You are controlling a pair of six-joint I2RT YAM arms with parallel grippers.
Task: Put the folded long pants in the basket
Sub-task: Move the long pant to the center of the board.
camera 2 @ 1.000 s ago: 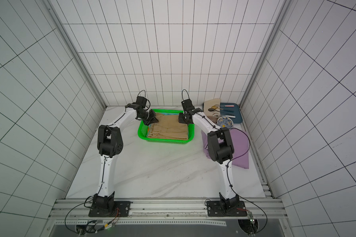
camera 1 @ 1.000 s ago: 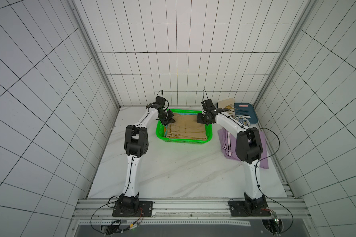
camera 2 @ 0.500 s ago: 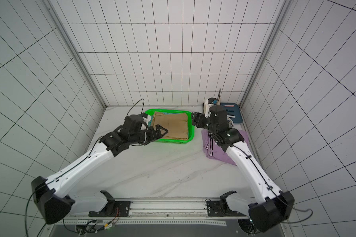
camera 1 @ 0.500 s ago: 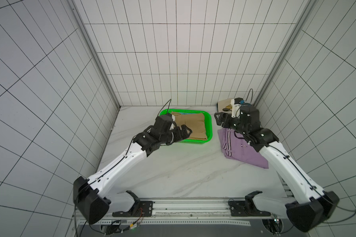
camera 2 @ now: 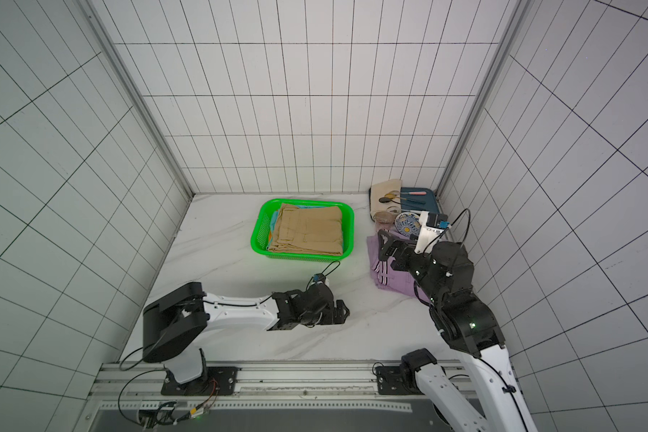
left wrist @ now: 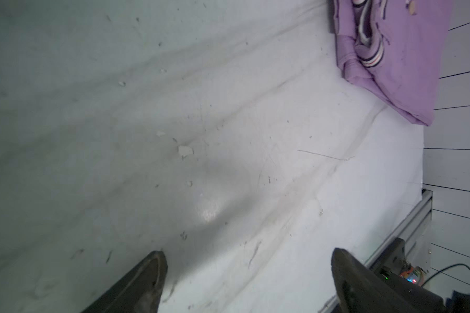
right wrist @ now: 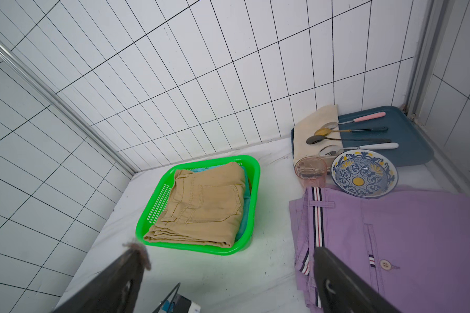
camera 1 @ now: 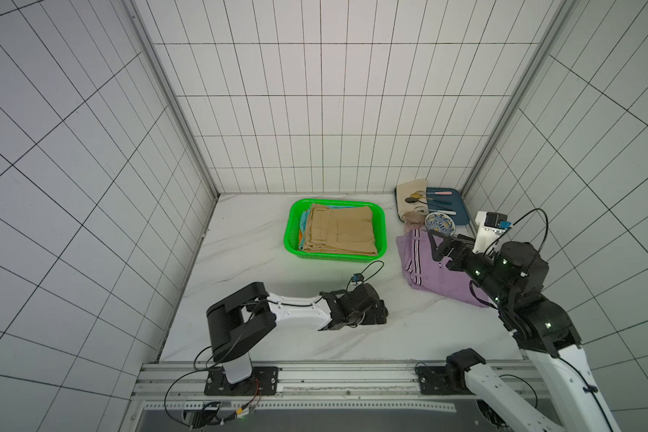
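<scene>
Facing basket [right wrist: 185, 247]: right wrist only.

Top views: both sit high up over the rail end of the table [camera 1: 240, 243], side by side, and look down toward the back wall [camera 1: 315, 131]. They are far off, so the whole left arm fits in, but the right elbow is cut off.
Left wrist view: sits right behind the left gripper [left wrist: 248, 273] and looks out between its two fingers, very close to the table.
Right wrist view: sits behind the right gripper [right wrist: 228, 271], higher up, looking ahead to the back wall.
Shared by both top views: almost everything.
Shared by all four views: the lilac pants [left wrist: 407, 67], far ahead of the left gripper and just under the right gripper.
Shared by top and right wrist views: the basket [right wrist: 196, 248], ahead of the right gripper.
</scene>
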